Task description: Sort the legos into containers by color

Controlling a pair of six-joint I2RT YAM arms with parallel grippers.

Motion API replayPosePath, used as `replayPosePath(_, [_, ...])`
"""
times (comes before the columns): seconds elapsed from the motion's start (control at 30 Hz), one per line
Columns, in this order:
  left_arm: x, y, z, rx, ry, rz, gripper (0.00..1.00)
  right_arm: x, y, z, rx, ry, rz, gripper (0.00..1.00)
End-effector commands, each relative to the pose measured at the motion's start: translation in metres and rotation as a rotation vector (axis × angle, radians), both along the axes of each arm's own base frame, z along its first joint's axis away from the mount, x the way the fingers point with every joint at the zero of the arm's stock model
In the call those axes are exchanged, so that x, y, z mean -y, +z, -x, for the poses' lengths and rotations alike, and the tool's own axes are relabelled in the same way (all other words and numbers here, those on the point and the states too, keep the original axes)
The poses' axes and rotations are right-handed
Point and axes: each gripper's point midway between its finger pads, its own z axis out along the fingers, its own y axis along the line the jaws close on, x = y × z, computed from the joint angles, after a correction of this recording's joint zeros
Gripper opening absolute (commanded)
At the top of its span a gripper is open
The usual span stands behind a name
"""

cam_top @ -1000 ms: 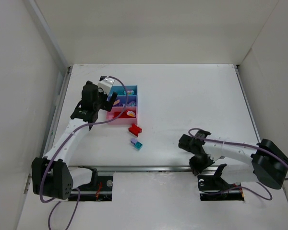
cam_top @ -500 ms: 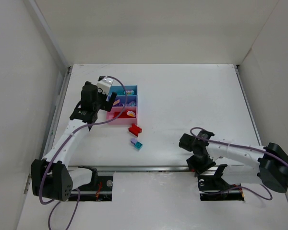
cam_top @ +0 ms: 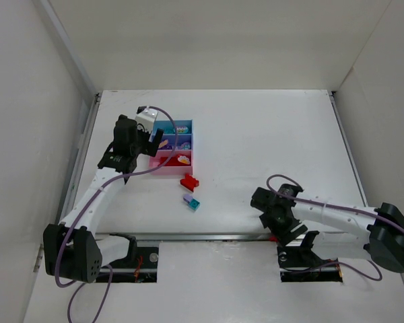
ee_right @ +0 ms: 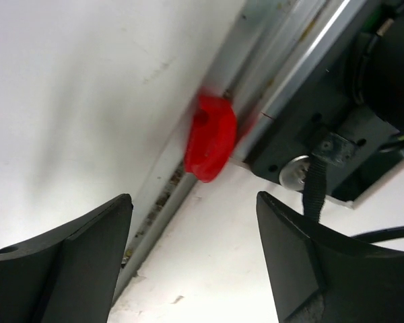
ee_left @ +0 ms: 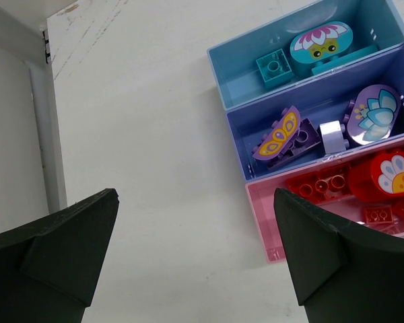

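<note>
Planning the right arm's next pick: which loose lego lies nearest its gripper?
The red piece on the rail at the table's near edge, under the right gripper; the other red brick and the teal-lilac one lie by the pink tray.

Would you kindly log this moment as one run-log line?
left end effector: open, beside trays | right end effector: open, over red piece at table edge | loose: red brick, teal brick

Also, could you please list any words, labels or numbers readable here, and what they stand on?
None can be read in any view. The legos in the containers bear only printed pictures, flowers and a butterfly, no letters or numbers.
</note>
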Motion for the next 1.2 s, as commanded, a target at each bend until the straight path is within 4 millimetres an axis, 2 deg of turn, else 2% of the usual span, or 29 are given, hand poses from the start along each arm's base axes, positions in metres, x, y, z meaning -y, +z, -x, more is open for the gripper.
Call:
replayPosePath(0.0, [0.004, 0.032, -0.003, 0.084, 0.003, 0.047, 1.00, -0.002, 0.011, -0.040, 0.233, -0.547, 0.011, 0.80])
replayPosePath(0.17, [0.005, 0.030, -0.002, 0.074, -0.005, 0.049, 1.00, -0.004, 0.004, -0.043, 0.243, -0.525, 0.001, 0.78])
replayPosePath(0.23, [0.005, 0.030, -0.002, 0.074, -0.005, 0.049, 1.00, -0.003, -0.003, -0.039, 0.225, -0.528, 0.001, 0.78])
replayPosePath(0.3, [0.006, 0.027, -0.002, 0.065, -0.005, 0.047, 1.00, -0.005, -0.001, -0.040, 0.227, -0.576, -0.014, 0.78])
replayPosePath(0.37, [0.006, 0.027, -0.002, 0.065, -0.005, 0.047, 1.00, -0.003, -0.001, -0.031, 0.193, -0.662, -0.018, 0.77])
replayPosePath(0.4, [0.006, 0.027, -0.002, 0.065, -0.005, 0.047, 1.00, -0.004, 0.001, -0.025, 0.162, -0.695, -0.025, 0.69])
replayPosePath(0.47, [0.006, 0.027, -0.002, 0.065, -0.005, 0.047, 1.00, -0.006, 0.003, -0.017, 0.123, -0.726, -0.039, 0.62])
replayPosePath(0.57, [0.006, 0.027, -0.002, 0.065, -0.005, 0.047, 1.00, -0.007, 0.003, -0.016, 0.117, -0.740, -0.041, 0.51])
replayPosePath(0.7, [0.006, 0.027, -0.002, 0.065, -0.005, 0.047, 1.00, -0.003, -0.002, -0.011, 0.087, -0.740, 0.031, 0.39])
replayPosePath(0.8, [0.004, 0.027, -0.003, 0.066, 0.003, 0.043, 1.00, -0.005, 0.000, -0.012, 0.081, -0.727, 0.042, 0.38])
replayPosePath(0.97, [0.009, 0.024, -0.001, 0.052, -0.026, 0.054, 1.00, -0.004, -0.002, -0.011, 0.075, -0.718, 0.056, 0.44])
replayPosePath(1.17, [0.025, 0.004, 0.008, -0.010, -0.087, 0.116, 1.00, -0.003, -0.002, -0.013, 0.087, -0.714, 0.058, 0.45])
